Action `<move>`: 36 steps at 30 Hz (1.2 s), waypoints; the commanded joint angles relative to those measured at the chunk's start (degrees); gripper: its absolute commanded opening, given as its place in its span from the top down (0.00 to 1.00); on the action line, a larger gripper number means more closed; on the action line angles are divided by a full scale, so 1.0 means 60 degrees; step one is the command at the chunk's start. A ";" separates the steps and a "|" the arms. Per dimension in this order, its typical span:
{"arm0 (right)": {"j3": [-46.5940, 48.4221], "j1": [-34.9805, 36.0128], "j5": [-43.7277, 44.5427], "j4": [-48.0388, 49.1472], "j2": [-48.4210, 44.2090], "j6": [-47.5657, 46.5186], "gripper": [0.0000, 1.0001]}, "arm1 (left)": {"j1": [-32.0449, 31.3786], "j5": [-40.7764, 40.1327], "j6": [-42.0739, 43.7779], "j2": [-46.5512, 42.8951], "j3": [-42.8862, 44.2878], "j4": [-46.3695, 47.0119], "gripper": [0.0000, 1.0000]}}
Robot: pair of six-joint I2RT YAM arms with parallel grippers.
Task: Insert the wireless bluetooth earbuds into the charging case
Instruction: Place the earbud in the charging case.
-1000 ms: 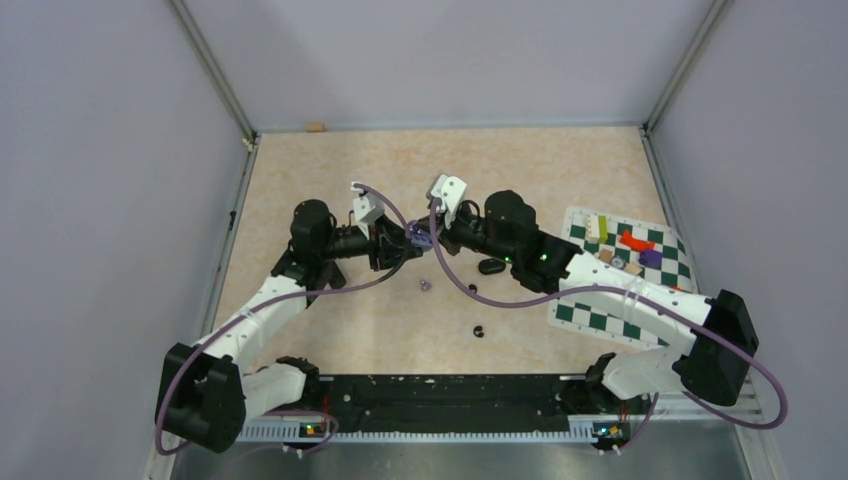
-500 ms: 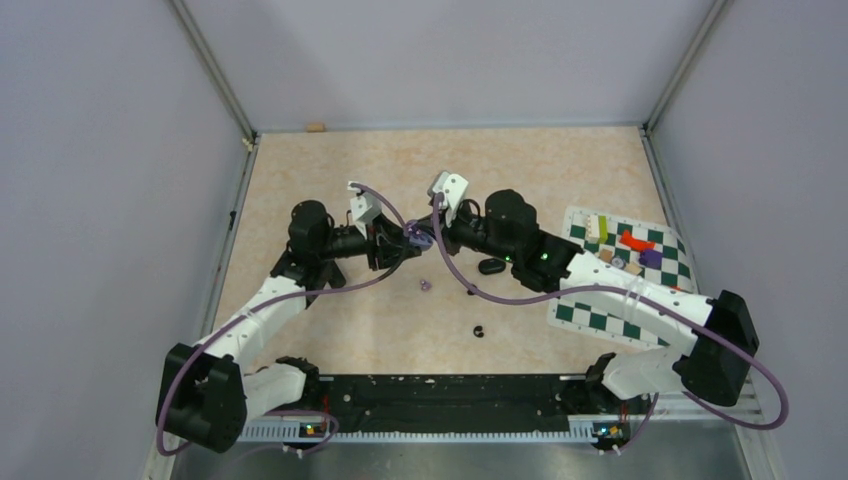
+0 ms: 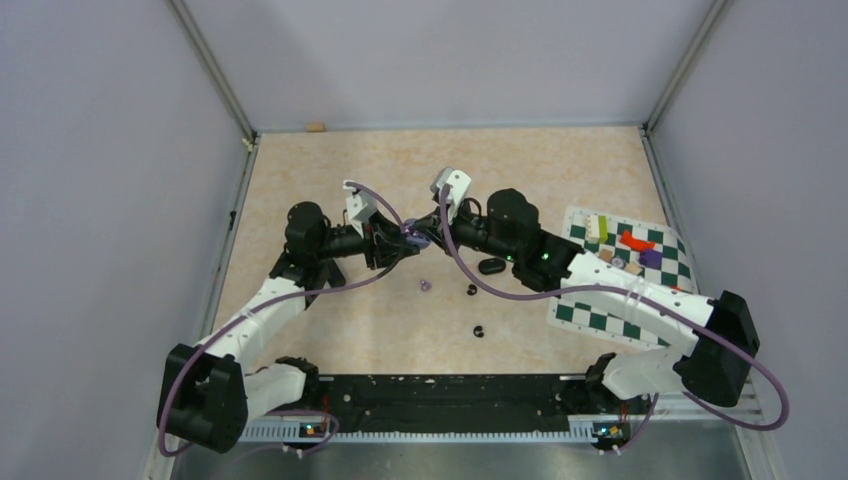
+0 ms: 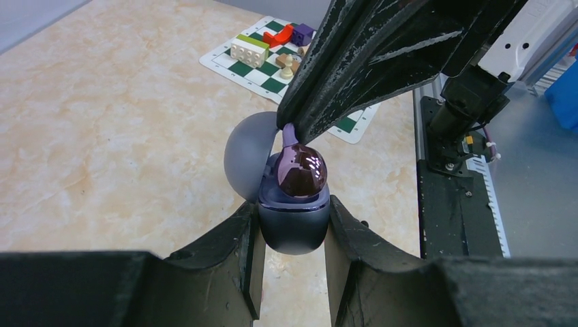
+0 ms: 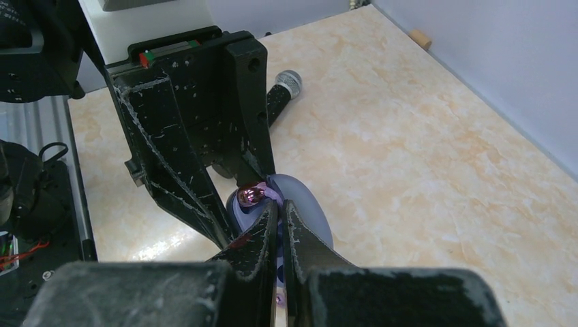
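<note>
Your left gripper (image 4: 292, 219) jaws clamp the charging case (image 4: 294, 231) above the counter (image 3: 560, 170), well off every edge. Your right gripper (image 5: 280, 208) jaws, shut, pinch 1 purple earbud (image 4: 301, 170) at its mouth.

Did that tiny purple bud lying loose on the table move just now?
No. The purple bud sits at the same spot as before, just left of the black case.

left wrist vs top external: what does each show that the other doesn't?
Left wrist only: the pale purple earbud pinched in the right fingers, at the socket of the open case clamped by the left fingers. Top external only: a loose purple earbud, two black earbuds and a black case on the table. Both: the checkered mat with blocks.
</note>
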 commanded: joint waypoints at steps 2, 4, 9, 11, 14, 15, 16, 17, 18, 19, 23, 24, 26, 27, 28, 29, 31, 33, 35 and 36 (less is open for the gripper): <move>0.0091 0.0012 -0.0082 0.0325 -0.0008 0.0288 1.00 | 0.0027 0.0334 -0.0358 -0.0286 -0.0021 0.1327 1.00; 0.0051 0.0021 -0.0003 0.0406 0.0054 0.0357 1.00 | 0.0027 0.0345 -0.0417 -0.0300 -0.0035 0.1392 1.00; -0.0049 0.0020 0.0202 0.0511 0.0064 0.0210 1.00 | 0.0081 0.0521 -0.0707 -0.0360 -0.0134 0.1824 1.00; -0.0098 0.0013 0.0253 0.0539 0.0068 0.0131 1.00 | 0.0097 0.0559 -0.0924 -0.0374 -0.0207 0.2099 1.00; -0.0090 0.0017 0.0073 0.0493 0.0067 0.0035 1.00 | 0.0108 0.0493 -0.0926 -0.0360 -0.0178 0.2080 1.00; -0.0068 0.0014 0.0021 0.0450 0.0050 -0.0013 1.00 | 0.0112 0.0475 -0.0887 -0.0350 -0.0169 0.2035 1.00; -0.0032 0.0012 -0.0012 0.0399 0.0040 -0.0061 1.00 | 0.0116 0.0443 -0.0843 -0.0358 -0.0171 0.1960 1.00; -0.0026 0.0019 0.0001 0.0369 0.0023 -0.0111 1.00 | 0.0122 0.0428 -0.0790 -0.0359 -0.0151 0.1897 1.00; -0.0016 0.0012 0.0024 0.0352 0.0001 -0.0163 1.00 | 0.0116 0.0412 -0.0734 -0.0366 -0.0147 0.1829 1.00; -0.0011 0.0014 0.0029 0.0336 -0.0017 -0.0224 1.00 | 0.0117 0.0384 -0.0683 -0.0360 -0.0139 0.1764 1.00; 0.0018 0.0024 -0.0074 0.0221 -0.0081 -0.0427 1.00 | 0.0126 0.0332 -0.0610 -0.0324 -0.0065 0.1620 1.00; 0.0030 0.0013 -0.0007 0.0217 -0.0089 -0.0451 1.00 | 0.0118 0.0354 -0.0609 -0.0329 -0.0070 0.1615 1.00; 0.0067 0.0024 0.0144 0.0199 -0.0076 -0.0484 1.00 | 0.0122 0.0360 -0.0609 -0.0343 -0.0055 0.1611 1.00; 0.0072 0.0017 0.0097 0.0168 -0.0076 -0.0505 1.00 | 0.0123 0.0363 -0.0613 -0.0335 -0.0058 0.1603 1.00; 0.0086 0.0025 -0.0006 0.0159 -0.0068 -0.0499 1.00 | 0.0116 0.0363 -0.0586 -0.0329 -0.0058 0.1589 1.00; 0.0086 0.0025 -0.0139 0.0137 -0.0060 -0.0482 0.99 | 0.0122 0.0371 -0.0568 -0.0330 -0.0062 0.1573 1.00; 0.0133 0.0025 -0.0348 0.0083 -0.0040 -0.0428 0.93 | 0.0116 0.0374 -0.0552 -0.0315 -0.0062 0.1570 1.00; 0.0173 0.0013 -0.0468 0.0043 -0.0023 -0.0392 0.88 | 0.0128 0.0371 -0.0530 -0.0315 -0.0058 0.1549 1.00; 0.0188 0.0017 -0.0527 0.0022 -0.0041 -0.0370 0.85 | 0.0121 0.0381 -0.0508 -0.0327 -0.0066 0.1528 1.00; 0.0196 0.0018 -0.0582 0.0004 -0.0056 -0.0362 0.83 | 0.0117 0.0405 -0.0493 -0.0329 -0.0080 0.1527 1.00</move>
